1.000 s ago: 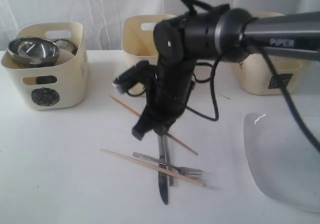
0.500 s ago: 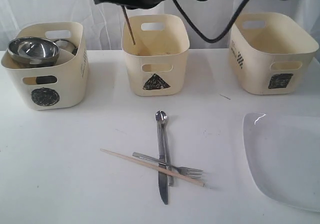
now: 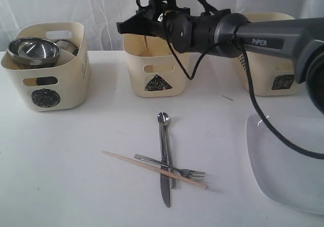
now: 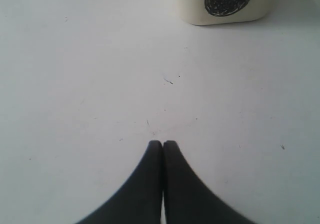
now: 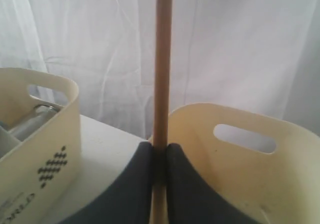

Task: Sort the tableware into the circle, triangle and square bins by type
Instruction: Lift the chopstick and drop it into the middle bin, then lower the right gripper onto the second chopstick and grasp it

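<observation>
My right gripper [image 3: 123, 27] [image 5: 160, 146] is shut on a wooden chopstick [image 5: 162, 59], held upright over the rim of the triangle bin [image 3: 158, 70] [image 5: 240, 174]. On the table a second chopstick [image 3: 152, 168] lies across the steel fork [image 3: 178, 171], the knife [image 3: 165, 186] and the spoon [image 3: 162, 118]. The circle bin [image 3: 48, 80] holds a steel bowl [image 3: 33, 49] and a mug [image 3: 66, 44]. The white plate [image 3: 288, 161] lies at the right. My left gripper [image 4: 163, 143] is shut on nothing above bare table, near the circle bin [image 4: 227, 1]; the exterior view does not show it.
The square bin [image 3: 276, 65] stands at the back right, partly behind the right arm [image 3: 263, 34] and its cable. A white curtain hangs behind the bins. The plate reaches past the right edge of the exterior view.
The right arm has lifted one chopstick off the table and carried it up and back to the triangle bin. The rest of the cutlery has not moved.
</observation>
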Robot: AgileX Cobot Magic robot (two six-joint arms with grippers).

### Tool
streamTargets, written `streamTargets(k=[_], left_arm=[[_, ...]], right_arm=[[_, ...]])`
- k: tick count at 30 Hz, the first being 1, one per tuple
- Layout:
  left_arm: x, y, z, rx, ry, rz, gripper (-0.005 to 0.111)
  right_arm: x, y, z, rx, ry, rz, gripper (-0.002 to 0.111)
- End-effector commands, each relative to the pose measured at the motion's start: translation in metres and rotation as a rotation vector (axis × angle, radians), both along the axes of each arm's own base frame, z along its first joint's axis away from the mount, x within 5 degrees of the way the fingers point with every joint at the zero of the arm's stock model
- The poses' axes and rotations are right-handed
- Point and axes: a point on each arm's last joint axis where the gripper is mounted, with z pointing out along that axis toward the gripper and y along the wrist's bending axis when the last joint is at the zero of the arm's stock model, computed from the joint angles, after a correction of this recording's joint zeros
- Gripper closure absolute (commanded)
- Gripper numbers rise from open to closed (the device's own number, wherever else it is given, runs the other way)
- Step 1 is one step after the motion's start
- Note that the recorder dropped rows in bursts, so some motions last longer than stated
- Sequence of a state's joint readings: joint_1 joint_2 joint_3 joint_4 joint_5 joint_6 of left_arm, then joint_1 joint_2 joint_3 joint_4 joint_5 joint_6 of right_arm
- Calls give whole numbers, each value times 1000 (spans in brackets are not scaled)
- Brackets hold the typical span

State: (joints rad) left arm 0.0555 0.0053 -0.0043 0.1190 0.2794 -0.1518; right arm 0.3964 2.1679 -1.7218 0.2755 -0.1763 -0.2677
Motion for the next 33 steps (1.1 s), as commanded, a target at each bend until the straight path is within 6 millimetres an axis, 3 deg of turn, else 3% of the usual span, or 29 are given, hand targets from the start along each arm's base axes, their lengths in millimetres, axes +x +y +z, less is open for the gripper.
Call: streamTargets(k=[1, 7, 10, 12, 14, 16, 19, 22, 23, 24, 28, 30, 33], left_arm=[[0, 0, -1, -6, -4, 1, 107], [0, 0, -1, -6, -4, 1, 107], [0, 0, -1, -6, -4, 1, 107], [0, 0, -1, -6, -4, 1, 107], [0, 0, -1, -6, -4, 1, 107], [0, 0, -1, -6, -4, 1, 107], [0, 0, -1, -6, -4, 1, 107], [0, 0, -1, -6, -4, 1, 107], [0, 0, -1, -6, -4, 1, 107], [0, 0, -1, -6, -4, 1, 107], [0, 0, -1, -6, -4, 1, 107], [0, 0, -1, -6, -4, 1, 107], [0, 0, -1, -6, -4, 1, 107]], right_arm=[[14, -24, -8, -19, -58, -68, 96], [16, -32, -18, -29, 22, -69, 59], [13, -31, -13, -42, 56, -50, 54], [2, -32, 1, -82, 148, -2, 54], [-18, -33, 19, -234, 256, 98, 54], [-52, -40, 41, -353, 465, 203, 54], [-93, -44, 52, -390, 758, 324, 65], [-123, -20, 62, -294, 898, 483, 104], [-129, -10, 62, -291, 905, 511, 108], [-141, 8, 61, -316, 921, 561, 108], [-169, 46, 38, -468, 960, 648, 108], [-173, 51, 18, -636, 954, 629, 108], [-166, 44, -16, -890, 972, 550, 108]])
